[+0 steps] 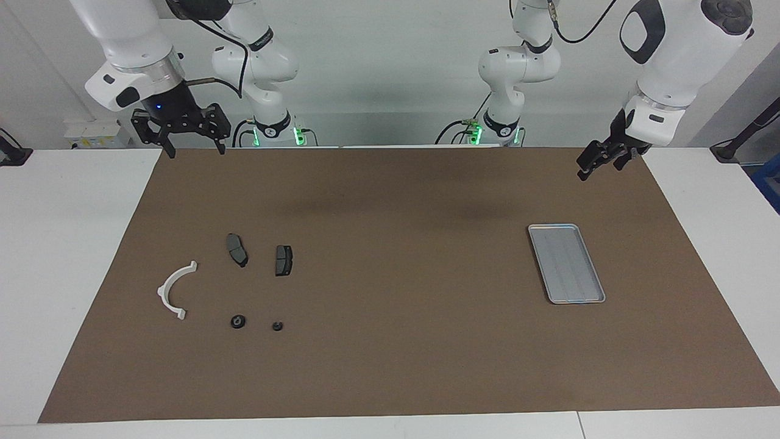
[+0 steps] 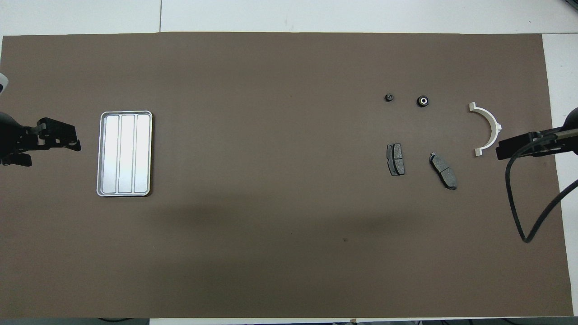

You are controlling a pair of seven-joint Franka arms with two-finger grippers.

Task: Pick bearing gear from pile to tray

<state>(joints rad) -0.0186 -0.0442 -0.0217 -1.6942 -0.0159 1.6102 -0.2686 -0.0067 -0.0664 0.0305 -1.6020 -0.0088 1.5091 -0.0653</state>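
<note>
The pile lies toward the right arm's end of the brown mat: a white half-ring bracket (image 1: 173, 289) (image 2: 490, 128), two dark grey brake pads (image 1: 237, 250) (image 1: 283, 260) and two small black round pieces (image 1: 237, 321) (image 1: 277, 325). The larger round piece (image 2: 422, 101) has a pale centre; the smaller one (image 2: 388, 97) lies beside it. The silver ribbed tray (image 1: 565, 263) (image 2: 125, 153) lies empty toward the left arm's end. My right gripper (image 1: 194, 149) (image 2: 499, 151) hangs open and empty, raised over the mat's edge by its base. My left gripper (image 1: 598, 171) (image 2: 74, 139) is open and empty, raised beside the tray.
The brown mat (image 1: 396, 353) covers most of the white table (image 1: 67, 244). A black cable (image 2: 519, 216) loops down from the right arm over the mat's end. Nothing lies between the pile and the tray.
</note>
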